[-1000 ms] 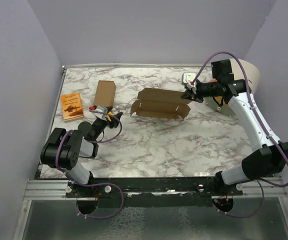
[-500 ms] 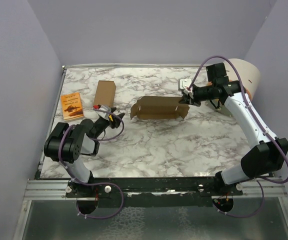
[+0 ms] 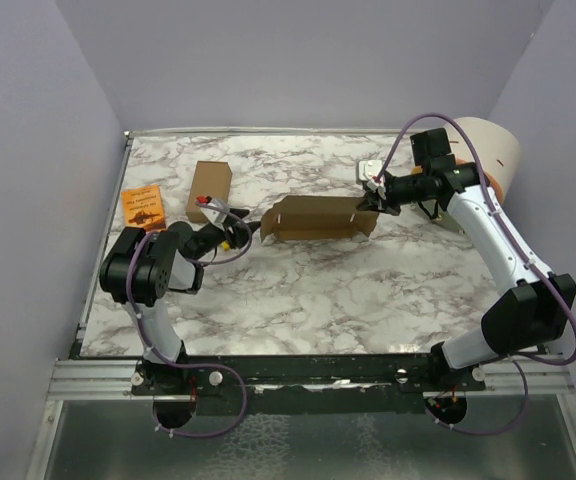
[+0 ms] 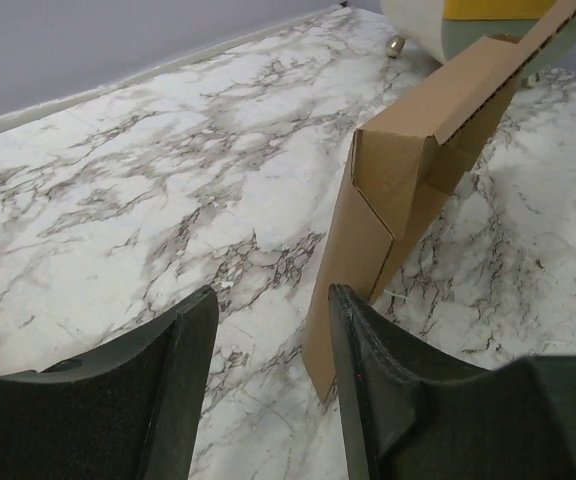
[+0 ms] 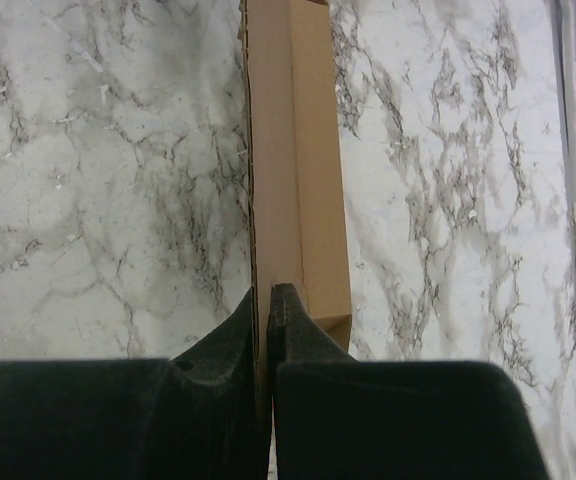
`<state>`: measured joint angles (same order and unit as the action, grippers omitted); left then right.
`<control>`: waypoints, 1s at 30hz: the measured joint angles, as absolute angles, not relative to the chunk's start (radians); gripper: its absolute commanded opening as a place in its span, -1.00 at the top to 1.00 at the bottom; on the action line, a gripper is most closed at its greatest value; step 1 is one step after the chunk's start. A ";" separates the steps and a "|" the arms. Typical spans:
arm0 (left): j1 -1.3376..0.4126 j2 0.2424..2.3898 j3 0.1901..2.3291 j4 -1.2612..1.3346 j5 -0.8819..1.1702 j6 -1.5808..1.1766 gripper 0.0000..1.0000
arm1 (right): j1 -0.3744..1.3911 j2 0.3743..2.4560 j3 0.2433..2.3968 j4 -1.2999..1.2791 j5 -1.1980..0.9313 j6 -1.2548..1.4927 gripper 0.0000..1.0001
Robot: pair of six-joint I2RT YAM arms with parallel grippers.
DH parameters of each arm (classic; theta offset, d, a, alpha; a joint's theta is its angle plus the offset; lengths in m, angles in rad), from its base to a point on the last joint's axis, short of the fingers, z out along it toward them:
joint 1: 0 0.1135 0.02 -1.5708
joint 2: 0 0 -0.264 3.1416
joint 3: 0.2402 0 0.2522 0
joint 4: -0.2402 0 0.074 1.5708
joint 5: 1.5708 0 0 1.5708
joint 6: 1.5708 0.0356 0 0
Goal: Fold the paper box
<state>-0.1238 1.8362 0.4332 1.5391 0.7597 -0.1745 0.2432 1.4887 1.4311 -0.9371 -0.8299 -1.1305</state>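
One end of the long box (image 3: 318, 217) we pinch with our right gripper (image 5: 270, 298), while our open left gripper (image 4: 268, 312) faces the other.

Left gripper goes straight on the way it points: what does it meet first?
Likely the paper box, its near end standing just ahead of the left gripper, slightly off-centre; depth is unclear.

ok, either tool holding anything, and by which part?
Right tool pinches the paper box by its right-end edge. Left tool is open, holding nothing.

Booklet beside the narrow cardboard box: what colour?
The booklet is orange; top external view shows it best.
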 measured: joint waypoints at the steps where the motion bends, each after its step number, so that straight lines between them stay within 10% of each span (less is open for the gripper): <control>1: -0.124 1.844 0.446 1.539 0.770 -0.179 -0.04 | 0.243 1.491 1.431 -0.937 -0.832 -1.131 0.98; 30: -0.205 1.958 0.563 1.539 0.899 -0.169 -0.32 | 0.243 1.514 1.439 -0.942 -0.855 -1.131 0.98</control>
